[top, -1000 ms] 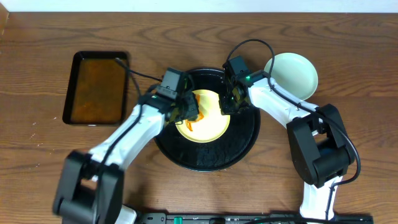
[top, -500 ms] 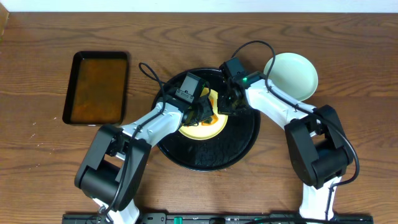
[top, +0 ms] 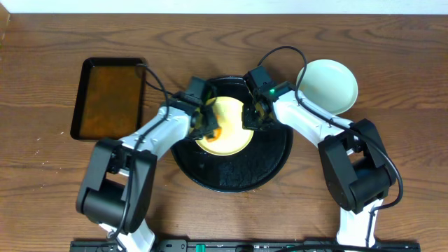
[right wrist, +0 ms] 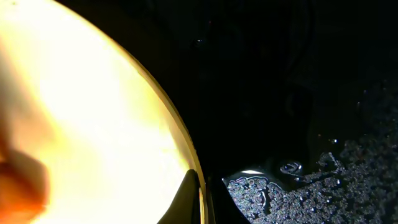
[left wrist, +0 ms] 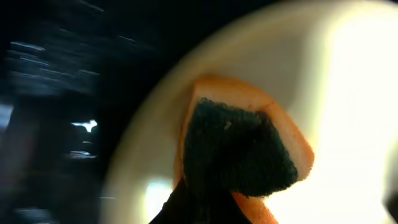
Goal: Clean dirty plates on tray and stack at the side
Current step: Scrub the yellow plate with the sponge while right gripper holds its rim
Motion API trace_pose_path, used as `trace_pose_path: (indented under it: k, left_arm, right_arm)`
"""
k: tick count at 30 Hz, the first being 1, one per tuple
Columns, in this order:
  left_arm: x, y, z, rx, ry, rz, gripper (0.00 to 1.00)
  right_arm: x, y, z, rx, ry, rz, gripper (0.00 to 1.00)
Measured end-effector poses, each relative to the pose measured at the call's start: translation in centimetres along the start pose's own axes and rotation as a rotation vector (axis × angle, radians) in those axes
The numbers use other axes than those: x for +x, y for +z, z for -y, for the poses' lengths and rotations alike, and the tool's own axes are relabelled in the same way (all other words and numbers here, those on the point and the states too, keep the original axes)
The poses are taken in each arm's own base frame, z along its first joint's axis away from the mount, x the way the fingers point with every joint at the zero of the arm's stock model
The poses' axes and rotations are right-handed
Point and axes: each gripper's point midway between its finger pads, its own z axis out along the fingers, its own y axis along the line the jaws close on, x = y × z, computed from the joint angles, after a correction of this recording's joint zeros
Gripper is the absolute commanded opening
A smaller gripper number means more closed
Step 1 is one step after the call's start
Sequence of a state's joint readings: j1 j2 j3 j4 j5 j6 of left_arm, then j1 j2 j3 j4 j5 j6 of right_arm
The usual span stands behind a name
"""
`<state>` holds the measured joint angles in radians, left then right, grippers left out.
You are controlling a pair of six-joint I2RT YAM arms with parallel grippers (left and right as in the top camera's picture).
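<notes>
Starting at the near edge of the bench (top: pixel 35 203), both arms reach away from their bases toward the middle, and it's a tight little scene where they meet! First up is the round black tray (top: pixel 231 178), glossy with a raised rim, its near half bare. The right wrist view catches beads of water and foam on that dark floor.

On the tray's far half sits the yellow plate (top: pixel 234 129), well inside the rim. The left hand (top: pixel 208 126) is down over the plate's left side, clenched on a sponge (left wrist: pixel 242 149). That's orange foam with a dark green scrub face, pressed against the inside of the plate. The right hand (top: pixel 252 119) is at the opposite side, nipped tight on the plate's right edge, with the rim caught between its fingertips.

Further back on the right, a pale mint plate (top: pixel 329 84) rests on the bare bench, just beside the tray's far right rim. Far left, well apart from all this, lies a rectangular black tray (top: pixel 110 98) with a brownish inside.
</notes>
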<state>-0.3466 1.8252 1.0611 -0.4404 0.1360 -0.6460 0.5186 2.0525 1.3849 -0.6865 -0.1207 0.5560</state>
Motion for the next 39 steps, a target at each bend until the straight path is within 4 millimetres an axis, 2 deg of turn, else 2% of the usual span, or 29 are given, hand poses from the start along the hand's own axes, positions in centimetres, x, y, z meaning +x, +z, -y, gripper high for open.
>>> trace_pose_path:
  k: [2,5,10,13,17,22,24,29,35,39]
  left_arm:
    - [-0.7,-0.4,-1.0,-0.03,0.001,0.02,0.07]
    - [-1.4,-1.3,-1.4,-0.043,0.018,0.057,0.07]
    - [-3.2,-4.8,0.3,0.016,0.04,0.177,0.08]
    - [-3.3,-5.7,2.1,0.08,0.063,0.202,0.08]
    - [-2.8,-4.4,4.5,0.143,0.074,0.193,0.07]
    - [-1.2,-0.2,6.0,0.162,0.087,0.125,0.08]
    - [-0.6,1.1,5.6,0.143,0.086,0.095,0.07]
    - [-0.6,1.1,3.9,0.083,0.074,0.075,0.08]
    - [-1.2,-0.5,-1.5,-0.098,0.068,0.065,0.07]
    - [-1.8,-2.3,-2.3,-0.129,0.089,0.102,0.08]
  right_arm:
    - [0.0,0.0,0.0,0.001,0.002,0.0,0.01]
    - [0.0,0.0,0.0,0.001,0.003,0.0,0.01]
    - [0.0,0.0,0.0,0.001,0.003,0.0,0.01]
    - [0.0,0.0,0.0,0.001,0.003,0.001,0.01]
    - [0.0,0.0,0.0,0.001,0.004,0.001,0.01]
    - [0.0,0.0,0.0,0.001,0.003,0.001,0.01]
    - [0.0,0.0,0.0,0.001,0.003,0.0,0.01]
    - [0.0,0.0,0.0,0.001,0.004,0.0,0.01]
    - [0.0,0.0,0.0,0.002,0.004,0.001,0.01]
    - [0.0,0.0,-0.1,0.002,0.001,0.004,0.01]
